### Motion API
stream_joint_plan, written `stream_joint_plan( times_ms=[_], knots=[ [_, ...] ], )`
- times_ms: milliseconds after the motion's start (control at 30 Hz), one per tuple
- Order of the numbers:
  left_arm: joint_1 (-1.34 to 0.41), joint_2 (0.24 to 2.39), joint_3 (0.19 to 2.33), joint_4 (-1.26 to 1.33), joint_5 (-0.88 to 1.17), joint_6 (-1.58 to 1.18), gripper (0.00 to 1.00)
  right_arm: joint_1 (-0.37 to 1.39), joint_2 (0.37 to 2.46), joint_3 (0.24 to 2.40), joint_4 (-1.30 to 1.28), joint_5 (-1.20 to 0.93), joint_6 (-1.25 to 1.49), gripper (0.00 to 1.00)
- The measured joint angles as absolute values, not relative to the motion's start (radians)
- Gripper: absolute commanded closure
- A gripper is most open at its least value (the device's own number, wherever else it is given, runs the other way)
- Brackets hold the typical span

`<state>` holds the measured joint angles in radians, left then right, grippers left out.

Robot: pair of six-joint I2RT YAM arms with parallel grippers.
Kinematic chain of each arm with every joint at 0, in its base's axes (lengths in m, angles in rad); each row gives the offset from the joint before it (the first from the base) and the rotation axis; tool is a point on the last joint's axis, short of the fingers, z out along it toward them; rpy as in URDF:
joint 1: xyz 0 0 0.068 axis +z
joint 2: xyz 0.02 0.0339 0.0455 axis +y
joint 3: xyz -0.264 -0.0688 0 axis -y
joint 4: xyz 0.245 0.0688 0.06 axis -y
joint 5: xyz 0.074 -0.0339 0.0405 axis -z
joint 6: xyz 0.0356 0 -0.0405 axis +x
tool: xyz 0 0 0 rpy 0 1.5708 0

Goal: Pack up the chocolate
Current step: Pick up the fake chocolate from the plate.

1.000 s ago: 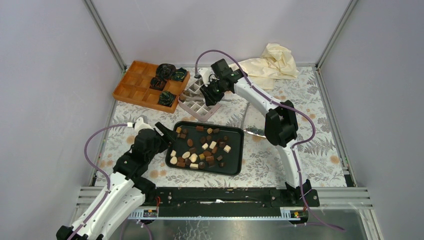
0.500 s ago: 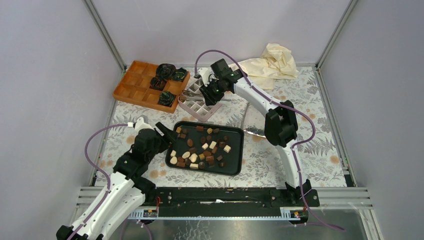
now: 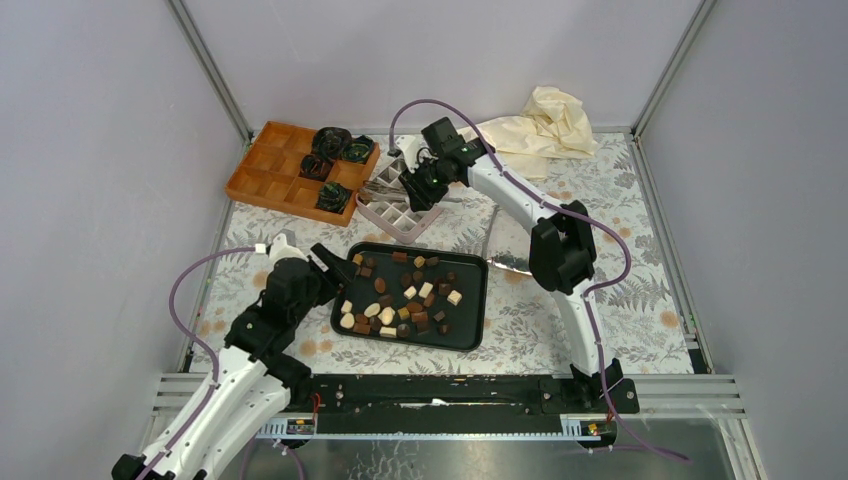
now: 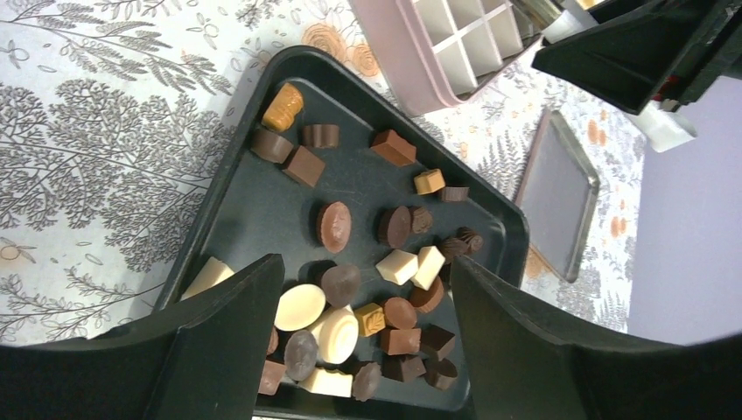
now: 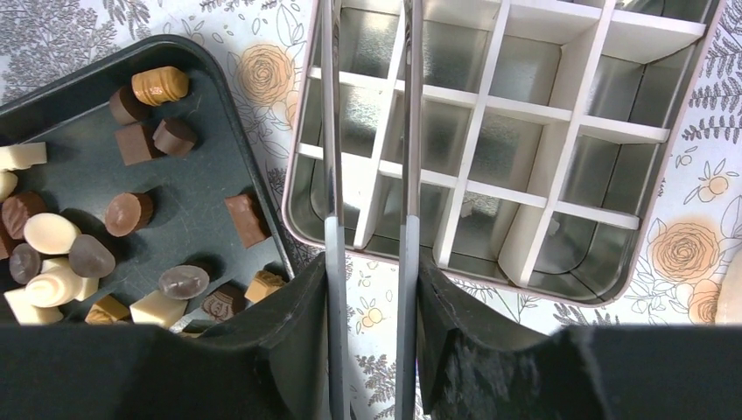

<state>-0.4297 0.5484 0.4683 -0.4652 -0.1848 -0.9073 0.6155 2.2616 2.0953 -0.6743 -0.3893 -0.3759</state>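
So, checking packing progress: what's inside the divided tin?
A chocolate shows in the left corner cell of the divided tin; the other cells look like bare metal. The tongs in the right claw cover strips of some cells, and the far row is partly out of frame.

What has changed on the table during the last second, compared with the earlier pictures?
Nothing visibly changed. The left hand stays open at the left end of the black tray. The right hand stays shut on the metal tongs, which reach over the divided tin. The chocolates lie in the tray as before.
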Motion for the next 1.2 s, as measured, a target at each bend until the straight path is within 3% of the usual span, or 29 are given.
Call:
stream_joint_plan(
  times_ms=[233,533,700,900,1200],
  knots=[
    [-0.430,0.471,0.469,-0.403,-0.145,-0.913,0.19,0.615,2.153,2.030,-0.677,-0.441,-0.372,0.58],
    [-0.430,0.340,0.385,-0.202,-0.069,-0.972,0.13,0.590,1.665,1.640,-0.661,-0.621,-0.419,0.58],
    [-0.430,0.314,0.297,-0.020,0.017,-1.016,0.14,0.431,1.428,1.398,-0.676,-0.776,-0.470,0.58],
    [-0.430,0.343,0.209,0.199,0.119,-1.055,0.16,0.229,1.259,1.106,-0.709,-0.805,-0.537,0.58],
    [-0.430,0.537,0.185,0.436,0.236,-1.122,0.22,0.170,1.105,0.900,-0.804,-0.757,-0.649,0.58]
  ],
)
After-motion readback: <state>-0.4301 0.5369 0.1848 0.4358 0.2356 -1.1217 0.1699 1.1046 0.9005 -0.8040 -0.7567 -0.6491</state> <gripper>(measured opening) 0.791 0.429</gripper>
